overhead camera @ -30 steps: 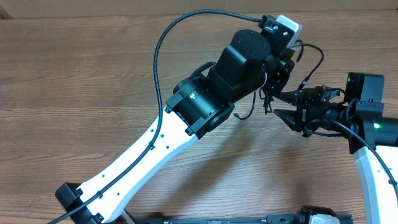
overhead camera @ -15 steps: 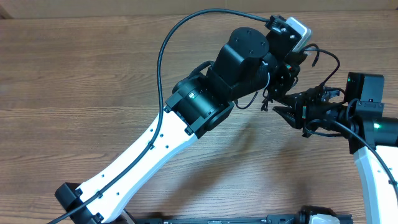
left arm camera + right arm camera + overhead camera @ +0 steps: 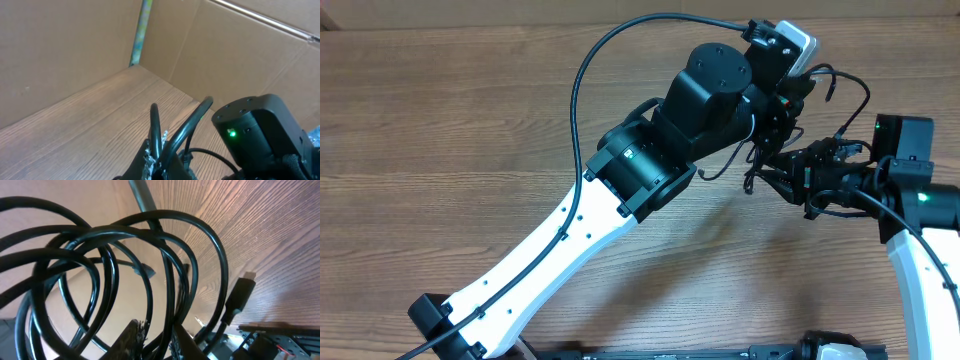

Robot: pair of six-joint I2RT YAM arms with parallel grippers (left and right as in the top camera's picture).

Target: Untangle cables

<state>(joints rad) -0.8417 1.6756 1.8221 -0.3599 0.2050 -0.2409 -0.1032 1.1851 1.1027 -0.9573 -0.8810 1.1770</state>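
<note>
1. The brown wood-grain table (image 3: 440,120) lies under both grippers, and neither gripper touches it.
2. Plain brown cardboard walls (image 3: 60,50) stand beyond the left gripper, in the direction its fingers point.
3. The white-and-black left arm (image 3: 560,240) reaches diagonally from the near left corner. Its left gripper (image 3: 772,128) hangs just beside the tip of the right one.
4. The right arm (image 3: 920,260) has a white link and a black wrist housing (image 3: 260,135) with a small green light (image 3: 231,133). The housing sits close to the right of the left gripper in the left wrist view.
5. The thin black cables (image 3: 758,152) form a loose tangle bunched between the two grippers, raised off the table. One loop arcs out above the right gripper, and another strand droops on the far side of the left gripper, below its wrist. In the right wrist view the cables (image 3: 150,255) fan out as several overlapping loops straight ahead of the fingers.
6. The left gripper (image 3: 155,162) has its jaws drawn tight together, pinching strands that rise from its tip.
7. The right gripper (image 3: 767,176) points toward the left one. Its jaws (image 3: 159,339) are nearly closed on several strands that pass between them.
8. A small black rectangular plug (image 3: 241,291) ends one strand, hanging free ahead and to the right of the right gripper.
</note>
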